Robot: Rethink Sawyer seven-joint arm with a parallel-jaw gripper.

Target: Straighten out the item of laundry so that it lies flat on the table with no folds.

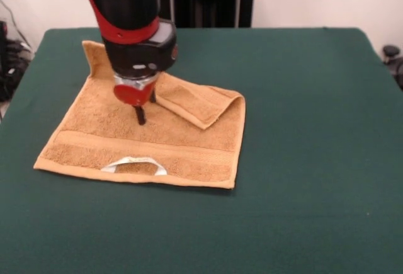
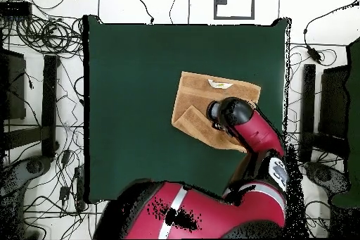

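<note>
Gripper (image 1: 141, 115) was right down on the towel (image 1: 113, 135), dark tips touching or nearly touching the cloth about mid-towel; honestly couldn't tell whether it was spread or pinched, since from the front the tips read as one dark stub with a second sliver behind it, and the red-and-black arm (image 1: 129, 16) blocked everything above; from overhead the arm's head sat square over the tips, so nothing of them showed there at all.

Front view gave the folds: the far right corner was flapped over toward the middle, lying as a doubled strip just right of the tips; the far left corner stood up a bit behind the arm, partly hidden; the near edge lay flat with its woven band, and a white label (image 1: 134, 164) curled up off the near hem.

Overhead view showed what the front couldn't, namely placement: the towel sat on the green table (image 2: 133, 96) toward the right side and roughly mid-depth, well clear of every edge, with the arm covering a good chunk of it.
</note>
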